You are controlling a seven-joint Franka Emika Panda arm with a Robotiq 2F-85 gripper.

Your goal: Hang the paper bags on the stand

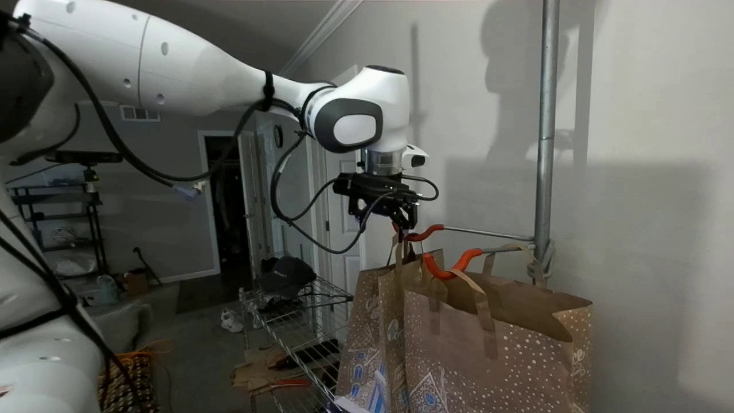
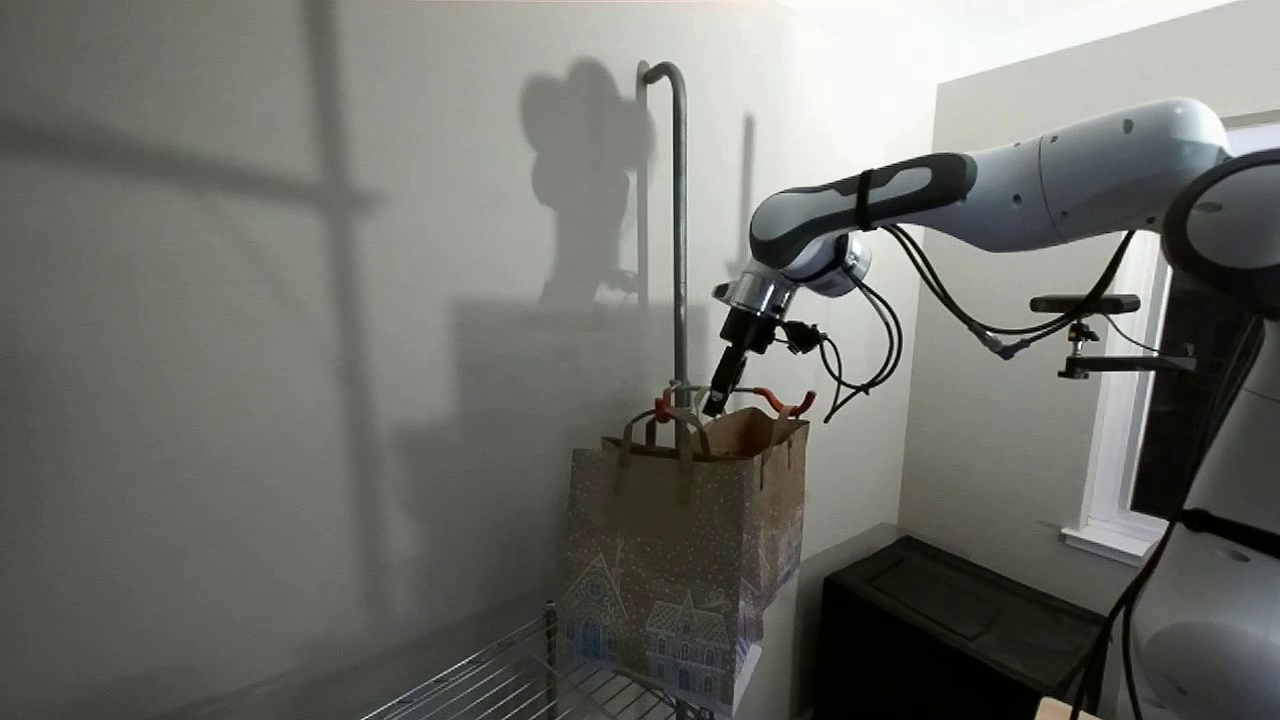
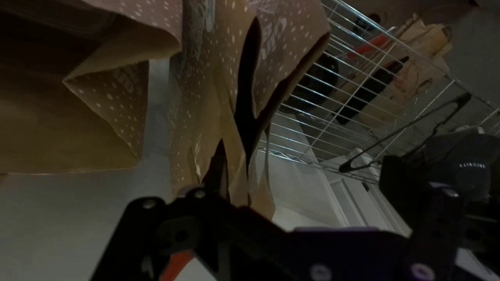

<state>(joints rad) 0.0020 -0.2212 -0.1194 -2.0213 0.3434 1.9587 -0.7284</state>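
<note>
While the wide paper bag (image 1: 481,355) hangs by its handles from one orange hook (image 1: 440,273) of the stand (image 1: 546,126), mouth gaping, I see the narrow paper bag (image 1: 361,338) just beside it, squeezed nearly flat below the other hook (image 1: 425,233). Whether its strap (image 3: 235,158) is over that hook I cannot tell (jaws and hook overlap there in an exterior view). In the wrist view my jaws stand spread, one side just beside that strap, the other well apart from it. In both exterior views my white arm (image 1: 212,74) reaches across and bends down toward the bags. Lower down, a wire surface (image 2: 500,680) carries a dark cap (image 1: 288,278). Farther out are a black box (image 2: 960,605), a window (image 2: 1165,440) and a dark doorway (image 1: 223,246).
</note>
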